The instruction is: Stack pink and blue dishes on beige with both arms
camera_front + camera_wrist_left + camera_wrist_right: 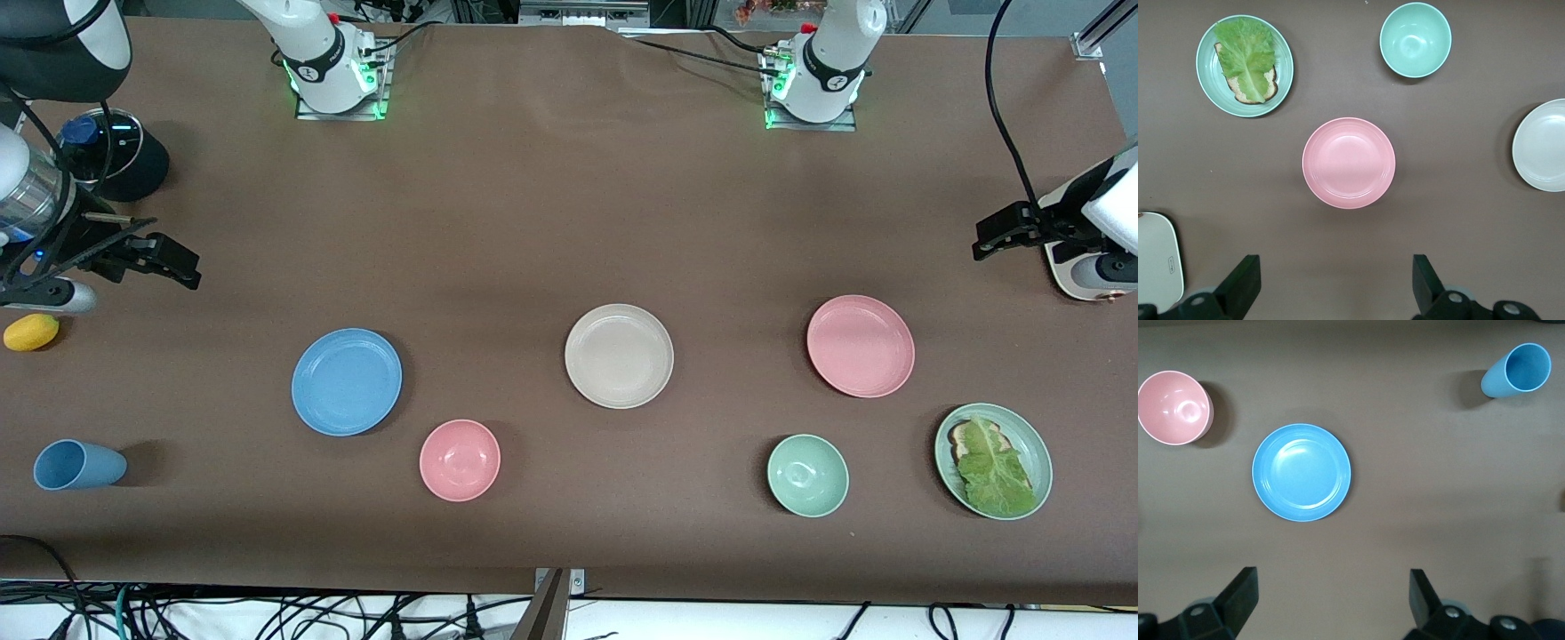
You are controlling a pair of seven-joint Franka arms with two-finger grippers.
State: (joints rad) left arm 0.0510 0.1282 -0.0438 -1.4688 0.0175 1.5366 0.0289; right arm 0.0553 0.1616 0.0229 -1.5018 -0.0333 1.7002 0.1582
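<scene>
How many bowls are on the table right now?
2: a pink bowl just nearer the camera than the blue plate, and a green bowl beside the lettuce plate. None looks hidden.

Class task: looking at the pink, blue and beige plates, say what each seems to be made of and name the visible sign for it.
Pink plate: probably plastic, smooth semi-matte; soft, dull highlights.
Blue plate: likely the same plastic; even colour, faint sheen rings.
Beige plate: apparently plastic too, matte cream; no glassy glare as glazed ceramic would give.

Both arms raised and waiting: left gripper [982, 244] at right frame edge, right gripper [182, 267] at left frame edge, fingers spread wide, nothing held.
</scene>
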